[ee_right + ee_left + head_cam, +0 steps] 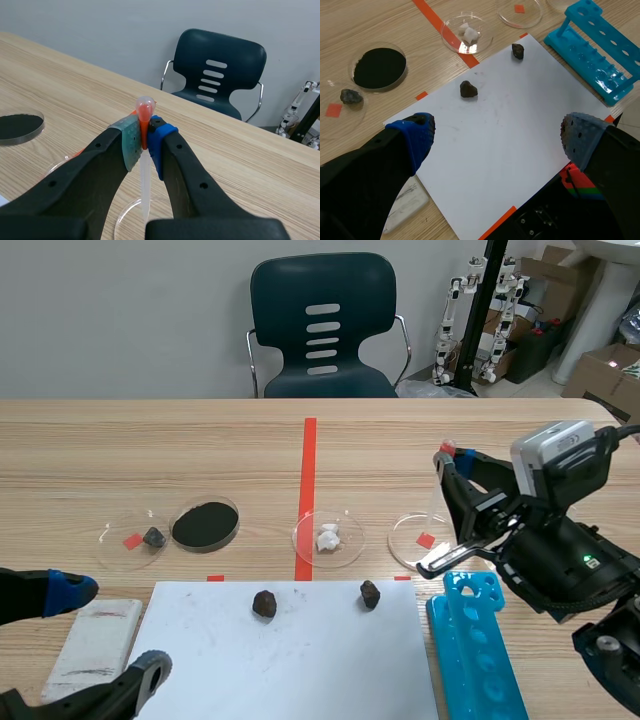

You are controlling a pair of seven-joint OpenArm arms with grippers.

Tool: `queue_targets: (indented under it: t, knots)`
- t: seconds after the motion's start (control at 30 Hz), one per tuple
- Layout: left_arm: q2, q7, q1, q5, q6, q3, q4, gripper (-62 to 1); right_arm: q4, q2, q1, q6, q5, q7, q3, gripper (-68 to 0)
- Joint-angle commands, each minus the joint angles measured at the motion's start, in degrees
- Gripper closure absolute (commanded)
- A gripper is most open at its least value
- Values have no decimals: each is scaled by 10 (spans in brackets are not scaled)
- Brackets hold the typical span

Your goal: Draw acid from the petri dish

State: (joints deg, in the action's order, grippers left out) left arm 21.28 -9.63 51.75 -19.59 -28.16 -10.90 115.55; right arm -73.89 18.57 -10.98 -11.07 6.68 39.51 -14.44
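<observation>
Gripping a clear plastic pipette with an orange-red bulb (pixel 144 108), the right pincer (pixel 143 141) is closed on its neck. The pads press just below the bulb, which stands above the fingertips. The thin clear stem hangs straight down.

Under the stem lies a shallow, clear, round petri dish (pixel 404 546), toward the table's right edge and just beside the far end of a bright blue plastic tube rack (pixel 478 645). The stem tip is over the dish's inside; whether it touches the dish floor cannot be told. The dish is transparent and a red tape square shows through it. Any liquid in it is not discernible.

Other containers stand in a row toward the left edge:
- a clear dish (pixel 346 551) holding white lumps (pixel 328 537), on the red centre line
- a round dish (pixel 237 524) full of black powder (pixel 205 525)
- a clear dish (pixel 116 527) with one dark grey stone (pixel 153 536)

Wide open, the left pincer (pixel 497 134) holds nothing, above a white paper sheet (pixel 520 100) at the near edge. One brown stone (pixel 264 603) and another (pixel 370 593) sit on the sheet's far part. A flat white block (pixel 95 640) lies beside its left side.
</observation>
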Motion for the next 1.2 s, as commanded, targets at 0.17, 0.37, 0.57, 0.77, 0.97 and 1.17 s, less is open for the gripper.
queue_targets:
  t: [0.17, 0.37, 0.57, 0.77, 0.97, 1.17]
  knots:
    - [-3, 8, 4, -8, -1, -1, 15, -527, 20, -24, 29, 26, 5, 14, 2, -39]
    - [-3, 8, 4, -8, -1, -1, 15, -527, 40, -45, 45, 28, 0, 13, 2, -39]
    - [-3, 8, 4, -8, -1, -1, 15, -527, 61, -51, 51, 31, 1, 13, 2, -39]
    - [-3, 8, 4, -8, -1, -1, 15, -527, 79, -52, 51, 41, 2, 14, 2, -39]
    - [-3, 8, 4, -8, -1, -1, 15, -527, 80, -53, 51, 40, 2, 12, 2, -39]
    - [-3, 8, 4, -8, -1, -1, 15, -527, 80, -52, 51, 40, 7, 7, 2, -39]
